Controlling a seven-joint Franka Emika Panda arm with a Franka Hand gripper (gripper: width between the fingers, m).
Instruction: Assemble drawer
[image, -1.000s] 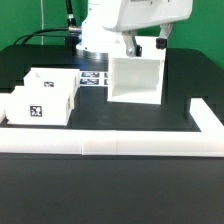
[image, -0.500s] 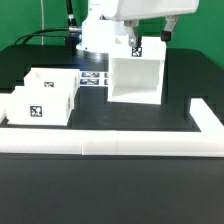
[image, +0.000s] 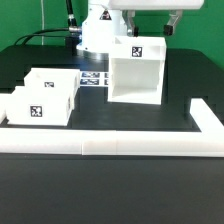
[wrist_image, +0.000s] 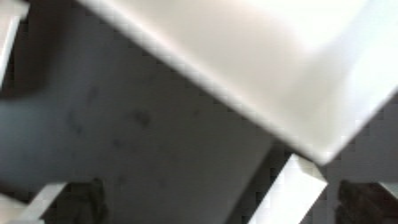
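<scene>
The tall white casing (image: 135, 78) stands open-fronted on the black table, with a tag above its front opening. Two smaller white trays (image: 42, 98) sit one behind the other at the exterior view's left, each with a tag. My gripper (image: 150, 27) hangs just above the casing's top edge, with its jaws wide apart and nothing between them. In the wrist view the casing (wrist_image: 267, 50) is a blurred white mass and a separate white bar shows between the dark fingertips (wrist_image: 43, 205). The gripper (wrist_image: 205, 208) touches nothing.
The marker board (image: 93, 78) lies flat between the trays and the casing, by the robot's base. A long low white border rail (image: 110, 146) runs along the table's front and turns back at the exterior view's right (image: 210, 120).
The gripper has risen from the casing's top edge to just above it. The casing's tag has come into view. The casing and trays have not moved.
</scene>
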